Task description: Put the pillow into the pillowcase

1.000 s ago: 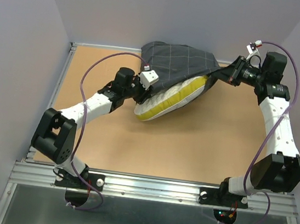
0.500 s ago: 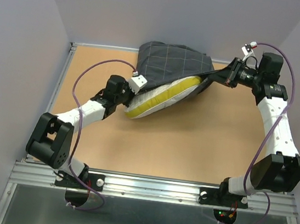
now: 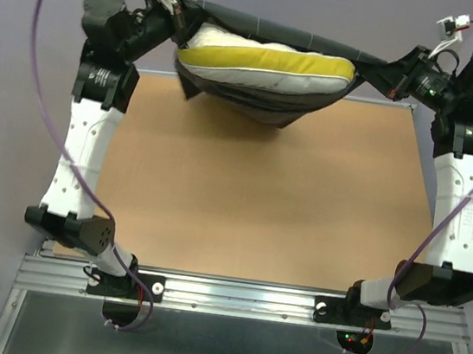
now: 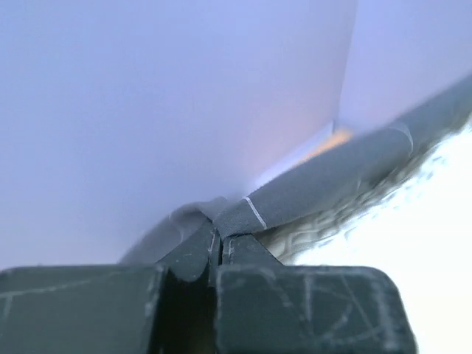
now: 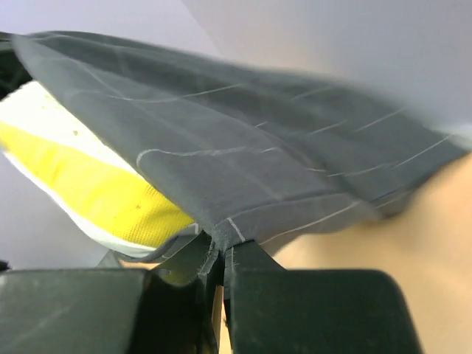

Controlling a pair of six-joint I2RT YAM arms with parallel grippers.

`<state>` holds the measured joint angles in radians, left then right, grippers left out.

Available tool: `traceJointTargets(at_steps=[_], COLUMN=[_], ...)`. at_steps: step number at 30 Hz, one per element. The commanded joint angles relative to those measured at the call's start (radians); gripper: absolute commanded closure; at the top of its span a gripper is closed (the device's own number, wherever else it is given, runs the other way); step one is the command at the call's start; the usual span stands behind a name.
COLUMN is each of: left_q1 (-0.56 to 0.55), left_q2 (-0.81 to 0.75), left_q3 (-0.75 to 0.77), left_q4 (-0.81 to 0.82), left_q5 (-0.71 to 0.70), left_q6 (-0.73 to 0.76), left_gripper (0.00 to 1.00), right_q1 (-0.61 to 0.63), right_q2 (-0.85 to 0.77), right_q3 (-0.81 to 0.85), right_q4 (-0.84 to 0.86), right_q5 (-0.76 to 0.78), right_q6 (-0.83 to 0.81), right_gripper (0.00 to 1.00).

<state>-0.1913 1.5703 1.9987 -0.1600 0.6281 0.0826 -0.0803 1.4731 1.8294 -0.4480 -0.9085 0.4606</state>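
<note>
The pillowcase (image 3: 263,109), dark grey with a pale grid, hangs stretched in the air between both raised arms, its mouth facing up. The pillow (image 3: 269,63), white with a yellow band, sits inside it with its yellow edge showing at the opening. My left gripper (image 3: 180,23) is shut on the case's left corner; in the left wrist view its jaws pinch the grey hem (image 4: 254,210) beside the white quilting (image 4: 413,221). My right gripper (image 3: 387,77) is shut on the right corner. Cloth (image 5: 243,162) fans out from its jaws in the right wrist view, above the yellow band (image 5: 88,184).
The brown tabletop (image 3: 260,198) lies below the hanging bundle. Pale walls (image 3: 24,70) enclose the table at the back and sides. A metal rail (image 3: 247,296) runs along the near edge by the arm bases.
My left gripper closed on the pillowcase's left corner. Both arms then rose, lifting case and pillow off the table into a stretched sling high at the back.
</note>
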Motion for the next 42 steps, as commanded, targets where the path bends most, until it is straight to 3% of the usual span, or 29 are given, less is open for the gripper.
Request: traceJointTargets(at_steps=[1, 4, 5, 6, 7, 9, 12, 15, 17, 18, 19, 20, 21, 22, 23, 24, 25, 26, 28, 29, 31, 32, 33, 35, 36, 37, 39, 40, 42], left_q1=[-0.017, -0.083, -0.141, -0.148, -0.120, -0.007, -0.032, -0.270, -0.261, -0.208, -0.091, -0.070, -0.042, -0.028, -0.036, -0.054, -0.072, -0.062, -0.005, 0.015, 0.013, 0.007, 0.000, 0.047, 0.088, 0.123, 0.112, 0.034, -0.019], left_q2=[-0.153, -0.141, -0.092, 0.009, 0.031, -0.019, -0.153, -0.051, 0.110, 0.138, 0.075, 0.009, -0.075, -0.289, -0.375, -0.416, -0.399, -0.354, -0.247, -0.242, -0.307, -0.311, -0.223, -0.089, -0.055, -0.122, -0.273, -0.271, -0.172], left_q3=[-0.027, -0.109, -0.019, 0.241, 0.332, 0.335, 0.090, -0.005, 0.223, 0.335, 0.388, 0.340, 0.228, -0.159, -0.328, -0.404, -0.293, -0.158, 0.176, 0.205, 0.091, -0.060, -0.046, 0.324, 0.413, 0.407, -0.102, -0.168, 0.019], left_q4=[0.220, 0.200, -0.014, -0.118, -0.175, 0.000, 0.108, -0.326, -0.605, -0.624, -0.577, -0.393, -0.251, 0.100, 0.219, 0.241, 0.208, 0.103, 0.027, 0.024, 0.113, 0.137, 0.061, -0.196, -0.178, -0.121, 0.347, 0.235, 0.007], left_q5=[-0.040, -0.137, -0.169, -0.212, -0.225, -0.130, -0.119, -0.319, -0.369, -0.252, -0.140, -0.159, -0.178, -0.214, -0.214, -0.188, -0.215, -0.314, -0.334, -0.323, -0.273, -0.211, -0.187, -0.103, -0.069, -0.070, 0.012, 0.089, 0.000], left_q6=[-0.219, -0.128, -0.060, 0.007, -0.019, -0.149, -0.130, 0.156, 0.162, 0.116, 0.080, 0.015, -0.024, -0.062, -0.063, -0.063, 0.041, 0.017, -0.082, -0.118, -0.173, -0.197, -0.272, -0.328, -0.364, -0.379, -0.499, -0.349, -0.284], left_gripper=[1.00, 1.00, 1.00, 1.00, 1.00, 1.00, 1.00, 1.00, 1.00, 1.00, 1.00, 1.00, 1.00, 1.00, 1.00, 1.00, 1.00, 1.00, 1.00, 1.00, 1.00, 1.00, 1.00, 1.00, 1.00, 1.00, 1.00, 1.00, 1.00], right_q1=[-0.004, 0.004, 0.004, -0.021, -0.047, -0.073, -0.061, -0.018, -0.024, -0.062, -0.132, -0.157, -0.159, -0.145, -0.104, -0.084, -0.093, -0.139, -0.240, -0.245, -0.228, -0.207, -0.196, -0.200, -0.254, -0.315, -0.291, -0.133, -0.130], right_q2=[-0.077, -0.096, -0.089, -0.050, -0.050, -0.005, -0.010, -0.056, -0.039, -0.004, 0.019, 0.045, 0.061, 0.043, 0.009, -0.023, -0.023, 0.004, 0.105, 0.113, 0.072, -0.015, -0.032, 0.014, 0.042, 0.058, 0.026, 0.013, 0.032], right_q3=[0.105, 0.015, -0.005, 0.049, 0.141, 0.365, 0.340, -0.068, 0.008, 0.099, 0.229, 0.439, 0.500, 0.420, 0.274, 0.181, 0.163, 0.318, 0.568, 0.668, 0.511, 0.355, 0.133, 0.193, 0.276, 0.429, 0.382, 0.213, 0.189], right_q4=[0.095, 0.117, 0.112, 0.098, 0.091, 0.092, 0.118, 0.082, 0.023, 0.003, 0.005, 0.006, 0.008, 0.012, 0.046, 0.139, 0.132, 0.132, 0.134, 0.134, 0.197, 0.307, 0.421, 0.417, 0.419, 0.419, 0.439, 0.439, 0.370], right_q5=[0.057, 0.016, 0.004, -0.024, -0.027, -0.003, -0.032, -0.015, -0.024, -0.027, -0.006, 0.002, 0.003, -0.027, -0.015, -0.015, 0.021, -0.001, 0.015, 0.042, 0.057, 0.022, 0.013, -0.032, -0.041, -0.027, -0.030, -0.047, -0.043], right_q6=[0.016, 0.058, 0.072, 0.061, 0.064, 0.072, 0.111, 0.107, 0.057, 0.064, 0.087, 0.113, 0.134, 0.132, 0.138, 0.148, 0.127, 0.150, 0.219, 0.213, 0.243, 0.318, 0.405, 0.417, 0.450, 0.484, 0.477, 0.384, 0.331], right_gripper=[0.99, 0.99, 0.99, 1.00, 0.99, 0.99, 1.00, 0.99, 1.00, 1.00, 0.99, 0.99, 0.99, 0.99, 0.99, 0.99, 1.00, 1.00, 1.00, 0.99, 1.00, 0.99, 0.99, 0.99, 0.99, 0.99, 1.00, 1.00, 0.99])
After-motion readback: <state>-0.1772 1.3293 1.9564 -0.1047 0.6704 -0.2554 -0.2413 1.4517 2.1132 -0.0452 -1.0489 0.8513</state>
